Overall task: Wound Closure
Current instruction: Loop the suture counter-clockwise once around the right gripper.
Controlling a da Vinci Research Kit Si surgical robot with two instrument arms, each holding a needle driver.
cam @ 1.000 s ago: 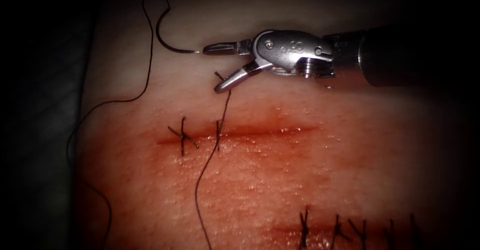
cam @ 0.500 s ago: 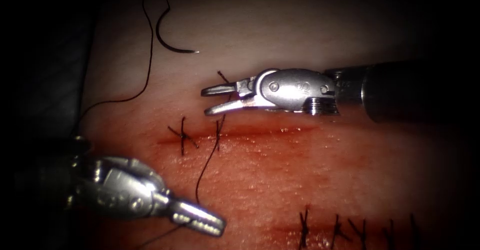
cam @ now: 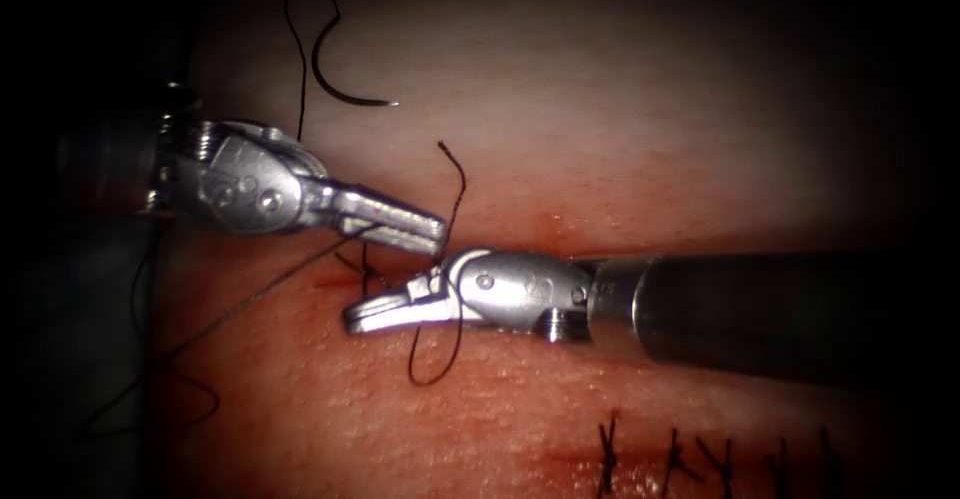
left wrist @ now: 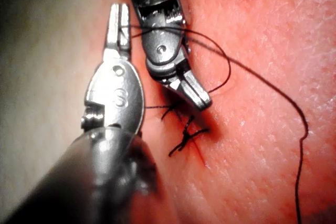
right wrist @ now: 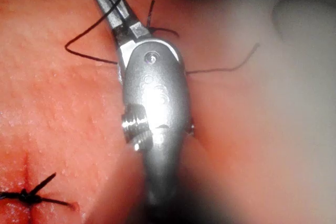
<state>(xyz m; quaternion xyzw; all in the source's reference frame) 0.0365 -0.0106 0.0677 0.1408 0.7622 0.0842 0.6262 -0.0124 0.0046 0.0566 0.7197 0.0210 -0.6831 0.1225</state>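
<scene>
Changes since a second ago: both tools repositioned, thread looped

Right tool (cam: 352, 319) lowered from beside needle tip to cut, jaws drawn together from wide; left tool (cam: 436, 234) entered, risen to just above right jaws; thread (cam: 440, 359) now draped over right jaws, curling below.

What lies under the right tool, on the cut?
Under the right tool lie the cut and the thread, which loops out below it. The shaft covers the rest of the cut. The needle lies free on the tissue; the left tool holds thread.
</scene>
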